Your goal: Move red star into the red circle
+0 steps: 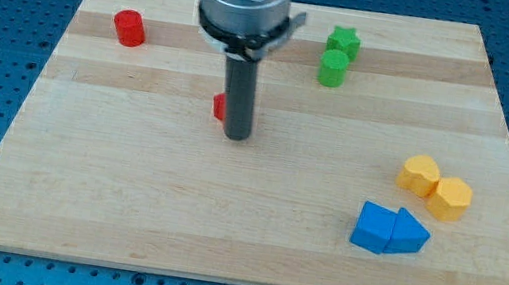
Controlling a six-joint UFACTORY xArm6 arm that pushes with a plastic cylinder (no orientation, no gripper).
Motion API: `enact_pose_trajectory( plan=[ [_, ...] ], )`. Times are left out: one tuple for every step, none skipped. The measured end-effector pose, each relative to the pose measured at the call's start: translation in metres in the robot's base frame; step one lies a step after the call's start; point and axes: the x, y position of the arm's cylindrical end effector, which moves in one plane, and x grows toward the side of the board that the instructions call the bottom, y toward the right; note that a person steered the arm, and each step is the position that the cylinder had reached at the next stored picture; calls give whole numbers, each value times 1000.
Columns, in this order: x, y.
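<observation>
The red circle block (130, 28), a short cylinder, stands near the board's upper left. The red star (219, 107) sits near the middle of the board; only its left edge shows, since the rod hides the rest. My tip (237, 137) is at the bottom of the dark rod, right next to the red star on its right and slightly lower side. I cannot tell whether it touches the star. The red circle lies well up and to the left of both.
A green star (344, 43) and a green cylinder (332, 68) sit at the upper right. Two yellow blocks (421, 174) (450, 198) sit at the right, touching. Two blue blocks (375, 227) (409, 232) lie below them. The wooden board (124, 204) lies on a blue perforated table.
</observation>
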Motion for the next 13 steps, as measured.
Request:
enact_pose_trajectory(
  plan=[
    [-31,-34],
    [-54,-63],
    [-54,-73],
    [11,-52],
    [30,15],
    [9,76],
    [-46,59],
    [-55,46],
    [-67,9],
    [-64,-16],
    [-64,-40],
    [-64,-49],
    [-64,-49]
  ],
)
